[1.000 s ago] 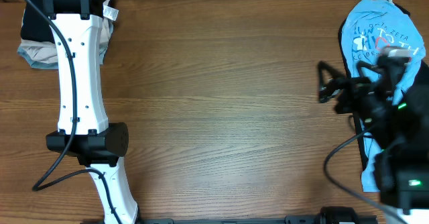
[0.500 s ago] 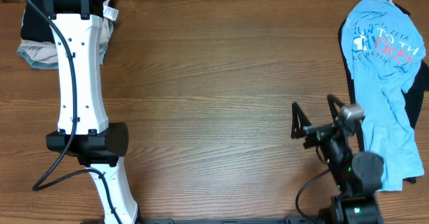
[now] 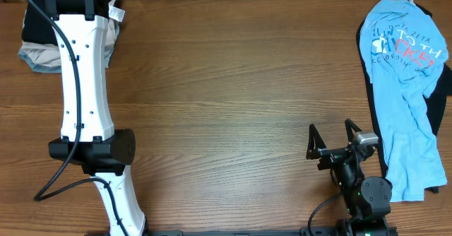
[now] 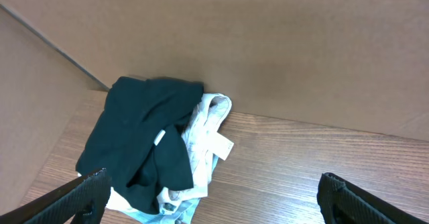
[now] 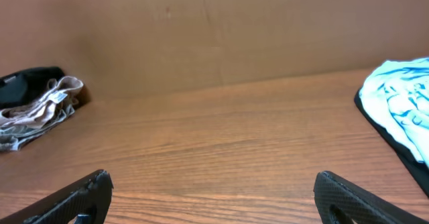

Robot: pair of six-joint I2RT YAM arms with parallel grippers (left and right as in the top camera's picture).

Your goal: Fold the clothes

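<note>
We note the blue T-shirt (image 3: 404,73) lying crumpled at the right edge of the table (image 3: 226,95), partly over a dark garment (image 3: 443,98). A second heap of clothes (image 4: 151,150), dark green over pale pieces, sits in the far left corner. The left tool (image 4: 211,177) hangs above that heap, spread wide, holding nothing. The right tool (image 3: 329,136) stands near the front edge, just left of the shirt, likewise wide and empty.

A robotics lab bench. Plain cardboard walls (image 4: 268,43) fence a wooden table (image 3: 226,109); a white arm (image 3: 83,73) stands at 7 o'clock, a black arm (image 3: 366,191) at 5 o'clock.
</note>
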